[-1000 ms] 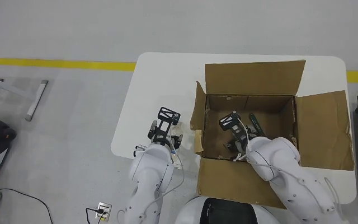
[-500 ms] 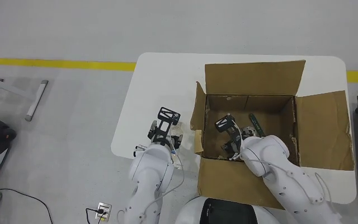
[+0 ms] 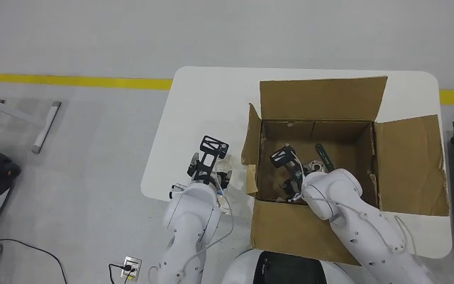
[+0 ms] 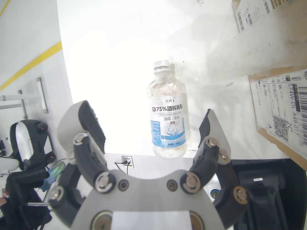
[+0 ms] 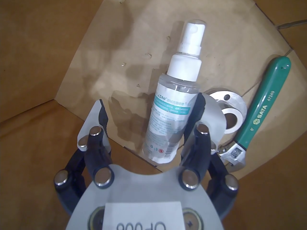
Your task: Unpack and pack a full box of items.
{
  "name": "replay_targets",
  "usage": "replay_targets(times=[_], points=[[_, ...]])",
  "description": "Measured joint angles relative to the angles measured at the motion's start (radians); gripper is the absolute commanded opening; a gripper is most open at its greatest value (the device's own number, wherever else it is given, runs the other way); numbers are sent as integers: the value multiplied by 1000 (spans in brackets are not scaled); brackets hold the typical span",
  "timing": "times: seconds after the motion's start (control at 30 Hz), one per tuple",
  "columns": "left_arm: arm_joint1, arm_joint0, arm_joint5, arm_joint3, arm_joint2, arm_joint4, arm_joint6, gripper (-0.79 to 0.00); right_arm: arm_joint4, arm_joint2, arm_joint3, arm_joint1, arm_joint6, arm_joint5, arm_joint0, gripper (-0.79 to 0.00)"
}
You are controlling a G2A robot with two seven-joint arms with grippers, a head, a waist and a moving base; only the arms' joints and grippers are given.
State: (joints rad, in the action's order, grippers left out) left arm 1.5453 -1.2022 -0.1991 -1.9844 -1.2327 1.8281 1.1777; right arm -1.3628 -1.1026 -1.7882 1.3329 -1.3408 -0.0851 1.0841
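An open cardboard box (image 3: 411,163) stands on the right part of the white table (image 3: 206,99). My right gripper (image 5: 151,110) is down inside it, open, its fingers on either side of a clear spray bottle (image 5: 174,106) with a white pump top that lies on the box floor. One finger (image 5: 197,111) is close against the bottle; the other stands well off. From above, that gripper (image 3: 284,160) is in the left half of the box. My left gripper (image 4: 146,116) hangs open over a clear alcohol bottle (image 4: 169,120) lying near the table's front edge, left of the box.
Beside the spray bottle on the box floor lie a silver metal flange ring (image 5: 227,111) and a green-handled adjustable wrench (image 5: 263,101). The box's four flaps are folded outward; its left flap (image 4: 275,111) is close to the alcohol bottle. Bare table stretches behind the left gripper (image 3: 211,155).
My right arm has shifted leftward inside the box, carrying its gripper toward the left wall. The left arm has not moved.
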Motion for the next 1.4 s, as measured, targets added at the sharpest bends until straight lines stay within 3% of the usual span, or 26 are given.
replay_targets(times=[0.3,0.53,0.67,0.8,0.97,1.17,1.33,1.37,1.4], points=[[0,0,0,0,0,0,0,0,144,-132,-175,-5,90,-45,56,-785],[0,0,0,0,0,0,0,0,401,-468,-403,-25,174,-44,187,-785],[0,0,0,0,0,0,0,0,567,-644,-464,-30,249,-16,258,-785],[0,0,0,0,0,0,0,0,680,-751,-462,-34,290,22,330,-785],[0,0,0,0,0,0,0,0,709,-731,-432,-43,260,63,342,-785],[0,0,0,0,0,0,0,0,645,-552,-387,-54,157,107,262,-785],[0,0,0,0,0,0,0,0,492,-337,-285,-57,26,98,116,-502],[0,0,0,0,0,0,0,0,462,-299,-265,-56,12,84,91,-314],[0,0,0,0,0,0,0,0,433,-264,-245,-54,2,68,68,0]])
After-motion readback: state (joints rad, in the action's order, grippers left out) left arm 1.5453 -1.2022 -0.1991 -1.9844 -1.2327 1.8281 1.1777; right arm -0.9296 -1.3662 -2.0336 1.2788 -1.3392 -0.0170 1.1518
